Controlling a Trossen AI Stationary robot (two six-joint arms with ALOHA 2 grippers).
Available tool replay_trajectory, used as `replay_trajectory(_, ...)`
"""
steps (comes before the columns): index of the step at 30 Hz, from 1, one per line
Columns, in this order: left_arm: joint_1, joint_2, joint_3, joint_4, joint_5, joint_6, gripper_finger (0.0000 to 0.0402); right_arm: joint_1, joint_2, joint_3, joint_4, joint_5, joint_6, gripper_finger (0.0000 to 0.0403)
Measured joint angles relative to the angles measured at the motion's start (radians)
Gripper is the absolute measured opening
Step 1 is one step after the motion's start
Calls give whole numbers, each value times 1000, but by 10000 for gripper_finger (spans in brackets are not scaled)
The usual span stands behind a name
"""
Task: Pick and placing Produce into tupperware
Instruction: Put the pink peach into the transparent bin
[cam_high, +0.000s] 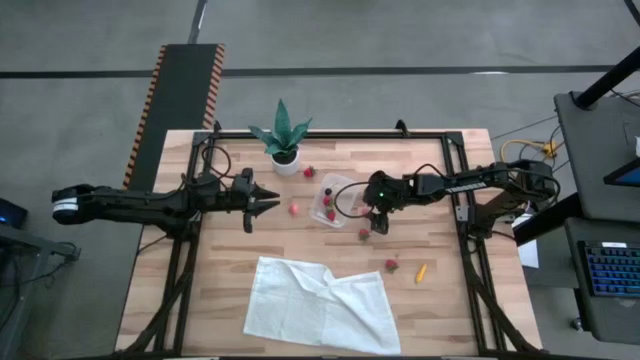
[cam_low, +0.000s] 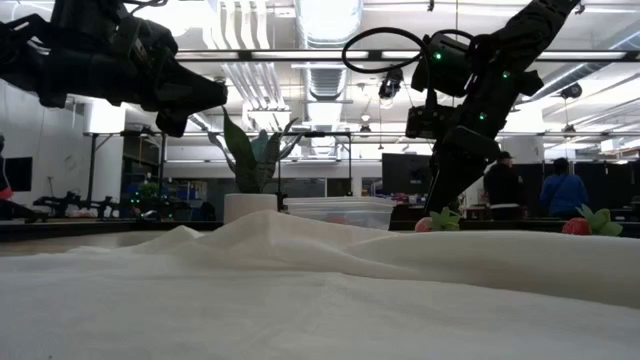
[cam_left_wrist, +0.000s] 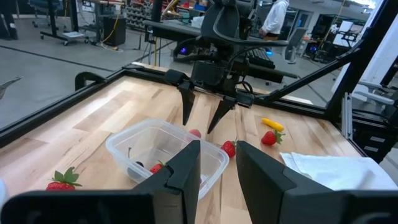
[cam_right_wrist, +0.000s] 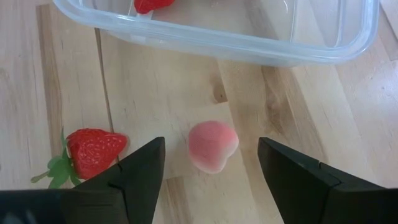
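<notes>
- High view: the clear plastic tub (cam_high: 333, 198) sits near the middle of the wooden table (cam_high: 230, 290), at about 4 o'clock from the potted plant (cam_high: 283, 135).
- Inside the tub lie a dark berry (cam_high: 327, 190) and at least one red strawberry (cam_high: 330, 213); the left wrist view shows the same, a dark berry (cam_left_wrist: 138, 165) beside a red piece (cam_left_wrist: 158, 168) on the tub's floor.
- Loose fruit on the table: a strawberry (cam_high: 309, 172) at 11 o'clock from the tub, a pink piece (cam_high: 294, 208) at 9 o'clock just beside it, a strawberry (cam_high: 364, 234) at 5 o'clock near it, another strawberry (cam_high: 391, 264) farther out at 5 o'clock, and a small orange piece (cam_high: 421, 272) beyond that.
- A white cloth (cam_high: 318, 303) lies crumpled at 6 o'clock from the tub, well apart from it.
- The right gripper (cam_high: 377, 226) reaches in from 3 o'clock and points down just beside the tub's 4 o'clock corner. Its fingers (cam_right_wrist: 135, 169) stand wide apart, holding nothing.
- Right wrist view: a pale pink piece (cam_right_wrist: 212, 145) lies on the wood between the spread fingers, apart from both; a strawberry with green leaves (cam_right_wrist: 93, 151) lies just beside one finger; the tub's wall (cam_right_wrist: 236, 45) is just beyond.
- The left gripper (cam_high: 272, 200) stretches in from 9 o'clock, held above the table near the pink piece. Its fingers (cam_left_wrist: 183, 174) show a narrow gap with nothing between them.
</notes>
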Motion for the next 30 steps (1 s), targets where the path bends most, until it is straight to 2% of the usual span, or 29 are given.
replay_trajectory(30,0,0,0,20,0,0,89,2,5,-51,84,-10,31,249)
